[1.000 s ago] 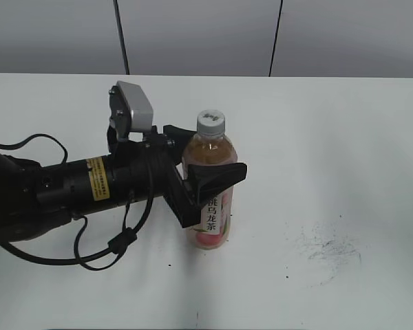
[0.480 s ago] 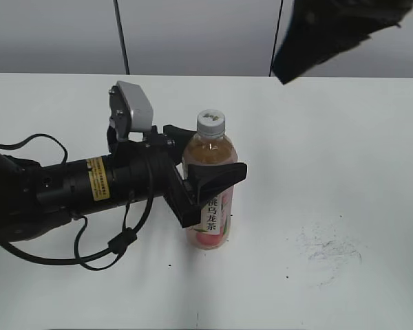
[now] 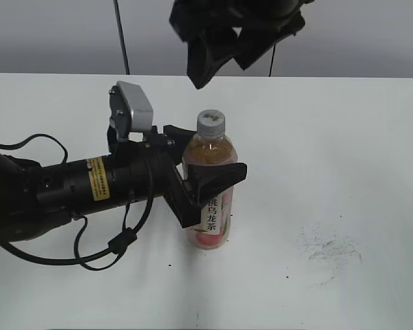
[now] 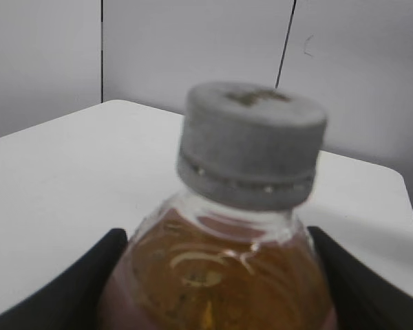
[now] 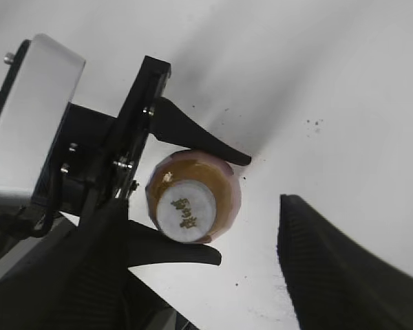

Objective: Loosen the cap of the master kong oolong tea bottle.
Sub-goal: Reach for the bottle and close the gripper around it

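Slim clear plastic bottle [image 3: 209, 196] of amber tea standing mid-frame on smooth white surface [image 3: 344, 151], left end effector [image 3: 208, 180] clamping its rounded shoulder, ribbed grey cap [image 3: 210, 122] showing above, right end effector [image 3: 224, 51] hanging wide apart at upper centre.

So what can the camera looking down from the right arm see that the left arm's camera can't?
Only the right wrist view shows the dark logo on top of the cap face-on, both open fingers of the right hand hanging above it, the left hand's silver camera box and dark specks on the table.

Only the left wrist view shows the cap's ribbed side, the ring under it and the grey wall behind.

Both show the bottle with amber tea, gripped between the left hand's black fingers.
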